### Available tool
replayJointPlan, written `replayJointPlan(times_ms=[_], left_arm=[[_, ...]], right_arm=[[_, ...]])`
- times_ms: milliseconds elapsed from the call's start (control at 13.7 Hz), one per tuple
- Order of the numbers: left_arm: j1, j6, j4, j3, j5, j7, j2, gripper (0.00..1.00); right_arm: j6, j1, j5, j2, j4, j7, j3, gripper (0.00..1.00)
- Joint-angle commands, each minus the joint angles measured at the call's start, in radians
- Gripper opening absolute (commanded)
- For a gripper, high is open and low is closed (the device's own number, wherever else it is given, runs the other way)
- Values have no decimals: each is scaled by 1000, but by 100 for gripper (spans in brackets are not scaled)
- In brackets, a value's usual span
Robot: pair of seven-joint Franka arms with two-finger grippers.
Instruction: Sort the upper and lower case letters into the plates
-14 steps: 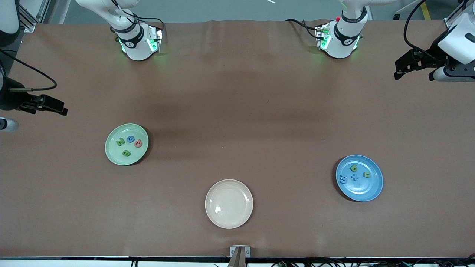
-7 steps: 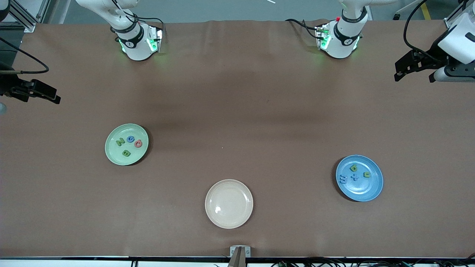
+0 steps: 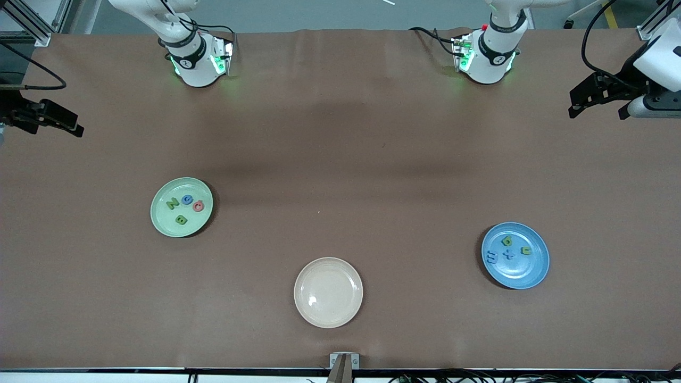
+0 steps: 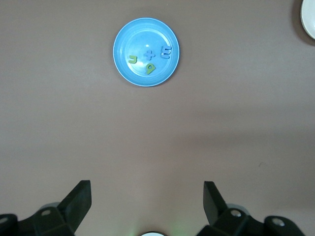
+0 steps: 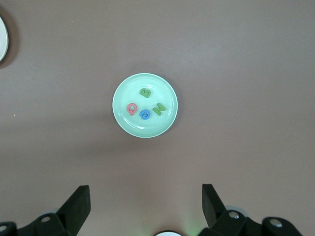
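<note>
The left gripper [image 4: 146,204] hangs high over the table [image 3: 340,133] at the left arm's end, fingers spread wide apart, holding and touching nothing. The right gripper [image 5: 146,204] hangs likewise over the right arm's end, fingers wide apart and empty. In the front view each gripper is cut off by the frame edge, so the spread of the fingers is clear only in the wrist views.

The green plate [image 3: 181,207] rests toward the right arm's end of the table. It holds a green N [image 5: 158,108], a blue letter [image 5: 145,114], a pink letter [image 5: 131,108] and a green B [image 5: 145,92], lying apart from one another. Which letters the blue and pink pieces are cannot be read with certainty.

The blue plate [image 3: 515,255] rests toward the left arm's end, nearer the front camera than the green plate. It holds four small pieces: two green [image 4: 150,69] and two blue [image 4: 166,52], one of the blue ones shaped like a cross; their case cannot be judged.

A cream plate [image 3: 328,292] lies between the two, nearest the front camera, with nothing in it. Each wrist view shows only a sliver of its rim at the frame edge.
</note>
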Motion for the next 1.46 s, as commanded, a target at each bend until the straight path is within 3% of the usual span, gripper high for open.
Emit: replayJointPlan(times_ms=[0, 1391], left_arm=[[-2, -5, 16, 5, 13, 18, 2, 100], [-1, 6, 33, 5, 13, -2, 13, 100]], right_arm=[[8, -10, 6, -37, -41, -7, 14, 100], [22, -10, 8, -46, -43, -92, 13, 100]])
